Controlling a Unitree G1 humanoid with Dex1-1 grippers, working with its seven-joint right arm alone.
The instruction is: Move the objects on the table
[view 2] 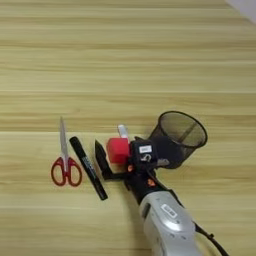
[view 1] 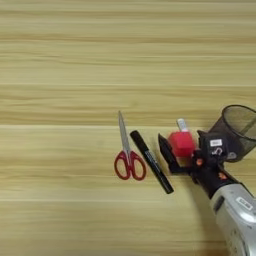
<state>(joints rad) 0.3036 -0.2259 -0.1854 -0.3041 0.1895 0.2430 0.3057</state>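
Cube (view 2: 117, 150), red, small, looks light and rigid: my right gripper (view 2: 116, 154) has its fingers spread around its flat sides, between the black marker (view 2: 88, 168) and the mesh cup (view 2: 177, 137)

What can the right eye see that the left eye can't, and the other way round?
Only the right eye view shows the whole mesh cup, a pale corner at the top right, and a dark cable trailing behind the arm.

Only the left eye view shows extra bare table left of the scissors; its cup is cut off at the edge.

Both show the red-handled scissors, the black marker, the claw around the red cube, and a small white piece poking out behind the cube.
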